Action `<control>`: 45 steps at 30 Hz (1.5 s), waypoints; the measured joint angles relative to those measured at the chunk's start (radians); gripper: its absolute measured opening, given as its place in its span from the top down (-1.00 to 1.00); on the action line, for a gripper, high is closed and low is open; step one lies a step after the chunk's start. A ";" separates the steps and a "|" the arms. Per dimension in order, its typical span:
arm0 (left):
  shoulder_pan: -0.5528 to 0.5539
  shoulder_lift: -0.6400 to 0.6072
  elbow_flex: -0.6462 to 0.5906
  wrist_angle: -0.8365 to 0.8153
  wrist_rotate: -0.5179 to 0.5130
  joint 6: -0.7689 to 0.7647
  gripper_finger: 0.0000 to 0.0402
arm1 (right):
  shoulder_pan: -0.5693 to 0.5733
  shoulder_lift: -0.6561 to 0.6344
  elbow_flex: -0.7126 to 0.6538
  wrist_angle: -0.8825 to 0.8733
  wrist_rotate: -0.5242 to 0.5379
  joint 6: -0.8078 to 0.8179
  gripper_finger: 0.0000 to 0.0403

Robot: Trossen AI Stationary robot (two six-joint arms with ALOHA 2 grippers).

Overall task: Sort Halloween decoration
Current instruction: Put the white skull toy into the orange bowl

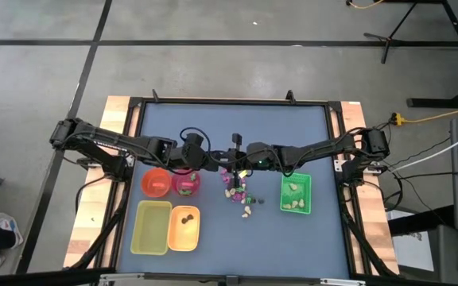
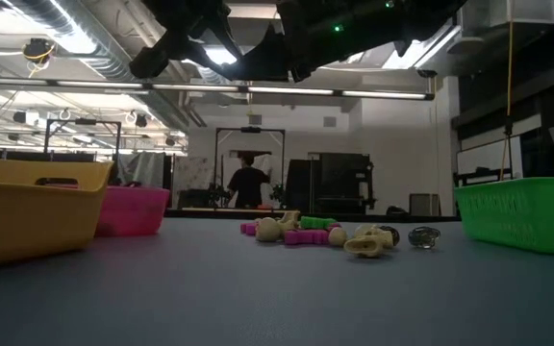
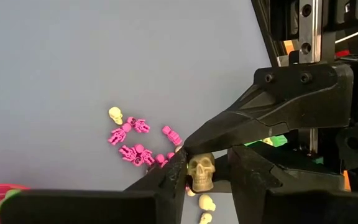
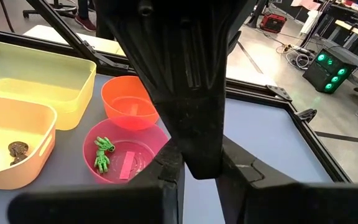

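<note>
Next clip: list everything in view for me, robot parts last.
Orange bowl: one, orange, left of centre.
Pink bowl: one, magenta, beside the orange bowl, holds a green trinket.
Yellow and light orange trays: two, side by side near the bowls; one holds a dark trinket.
Green tray: one, green, right side, cream pieces inside.
Loose trinkets: many, magenta, cream, green, table centre.
Skull: one, cream, in the left hand.
People: at least two, dark clothing, background.
Left hand: dark, closed on the skull above the pile.
Right hand: dark, right beside the left hand.
</note>
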 joint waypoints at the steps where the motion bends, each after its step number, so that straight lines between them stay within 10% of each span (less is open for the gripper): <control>1: 0.000 0.000 0.000 0.000 0.000 0.000 0.60 | 0.000 0.000 0.000 0.000 0.000 0.000 0.70; 30: -0.001 0.001 -0.001 -0.012 0.006 0.016 0.60 | -0.002 0.000 0.002 0.004 -0.045 0.002 0.15; 45: -0.032 0.001 -0.001 -0.118 0.134 0.570 0.60 | -0.001 -0.163 0.002 -0.605 -0.043 0.004 0.15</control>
